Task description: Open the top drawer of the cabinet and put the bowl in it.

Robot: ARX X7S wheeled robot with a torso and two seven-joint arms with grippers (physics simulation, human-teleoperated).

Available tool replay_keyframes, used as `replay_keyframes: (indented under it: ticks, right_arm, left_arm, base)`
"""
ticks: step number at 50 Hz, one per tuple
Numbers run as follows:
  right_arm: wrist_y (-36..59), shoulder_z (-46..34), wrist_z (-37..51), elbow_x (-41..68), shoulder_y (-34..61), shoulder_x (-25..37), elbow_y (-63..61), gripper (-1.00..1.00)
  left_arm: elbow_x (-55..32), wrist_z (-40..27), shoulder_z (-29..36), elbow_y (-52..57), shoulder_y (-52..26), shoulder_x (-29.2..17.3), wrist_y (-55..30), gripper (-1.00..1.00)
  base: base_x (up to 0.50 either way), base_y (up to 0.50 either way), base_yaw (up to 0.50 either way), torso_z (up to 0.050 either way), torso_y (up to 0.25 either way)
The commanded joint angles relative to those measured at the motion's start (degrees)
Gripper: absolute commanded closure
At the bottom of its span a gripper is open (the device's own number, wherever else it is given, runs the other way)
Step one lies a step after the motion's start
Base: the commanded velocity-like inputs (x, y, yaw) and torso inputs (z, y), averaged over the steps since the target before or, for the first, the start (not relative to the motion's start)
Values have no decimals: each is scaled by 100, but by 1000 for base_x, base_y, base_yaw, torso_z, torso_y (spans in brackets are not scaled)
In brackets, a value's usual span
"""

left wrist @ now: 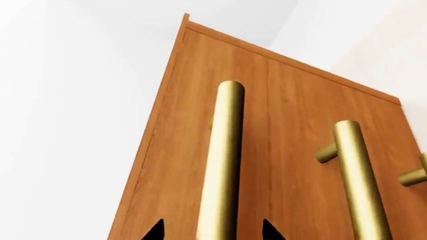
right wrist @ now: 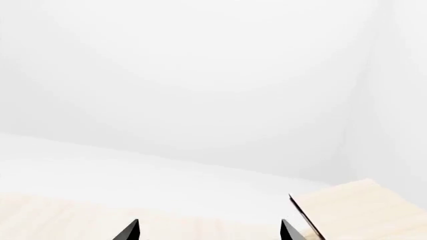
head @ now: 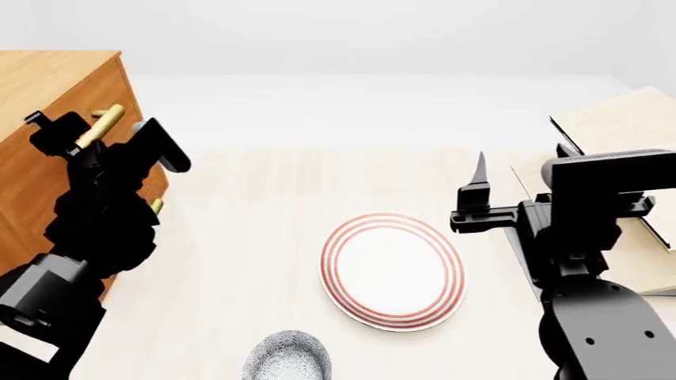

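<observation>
Showing most, the head view takes in the cabinet (head: pixel 47 119) at the far left of a pale wood counter (head: pixel 243 237), a red-ringed plate (head: pixel 393 271) at centre, the bowl (head: pixel 287 358) near the lower edge just left of the plate and apart from it, and a pale rack (head: pixel 623 134) at far right. Left gripper (head: pixel 100 131) sits at the cabinet front, a brass handle (head: pixel 100 127) between its two black parts. Left wrist view alone shows the drawer fronts close up: three brass bar handles lying parallel, their long axes running along the drawer fronts; the nearest handle (left wrist: pixel 222 165) passes between the two black fingertips (left wrist: pixel 155 231), which stand apart on either side of it, contact not discernible. Which front is the top drawer cannot be told there. Right gripper (head: pixel 480 194) hovers above the counter right of the plate, fingers spread and holding nothing; its wrist view shows only white wall, counter edge and a rack corner (right wrist: pixel 360 210). Room: plain white walls.
</observation>
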Motion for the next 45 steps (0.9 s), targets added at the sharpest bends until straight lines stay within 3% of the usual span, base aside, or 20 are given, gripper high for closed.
replay_keyframes:
  ticks: [1,18,45]
  right_arm:
    - [-23,-30,24,12,1,3,35,-100]
    - [-44,-43,54,41,-13,16,47,-100]
    - [-45,-74,97,94,7,29,51,-100]
  left_arm:
    - [-22,-69,-54,-120,-4,11,50,100]
    - [-37,-106,-94,-65,12,-11,67,100]
    - [80,162,132,1868,377,-257,-529,100]
  base:
    - [0,0,0,0,0]
    - [0,0,0,0,0]
    - [0,0,0,0,0]
